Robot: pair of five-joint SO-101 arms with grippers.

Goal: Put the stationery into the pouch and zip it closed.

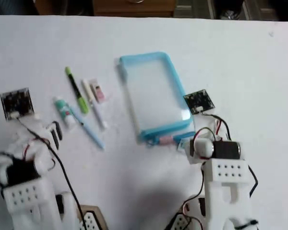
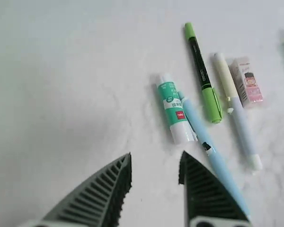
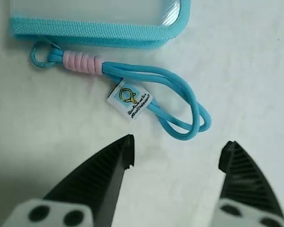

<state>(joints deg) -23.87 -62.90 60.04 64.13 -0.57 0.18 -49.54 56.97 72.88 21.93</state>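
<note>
A clear pouch with blue trim point(image 1: 173, 72) lies flat mid-table; its blue edge point(image 3: 94, 35) carries a blue wrist strap point(image 3: 180, 101) with pink beads and a white tag. To the pouch's left lie a green highlighter point(image 1: 77, 91), a glue stick point(image 1: 64, 111), a blue pen point(image 1: 89, 128), a pale pen point(image 1: 93, 103) and a pink eraser point(image 1: 98, 91). My left gripper point(image 2: 155, 163) is open, just short of the glue stick point(image 2: 174, 111) and blue pen point(image 2: 210, 151). My right gripper point(image 3: 179, 146) is open over the table, close to the strap loop.
White tabletop all round. Each arm's circuit board sticks out: one at the left point(image 1: 17, 103), one beside the pouch's right edge point(image 1: 199, 100). Wires trail from both arms. The table's far edge point(image 1: 134, 17) runs along the back.
</note>
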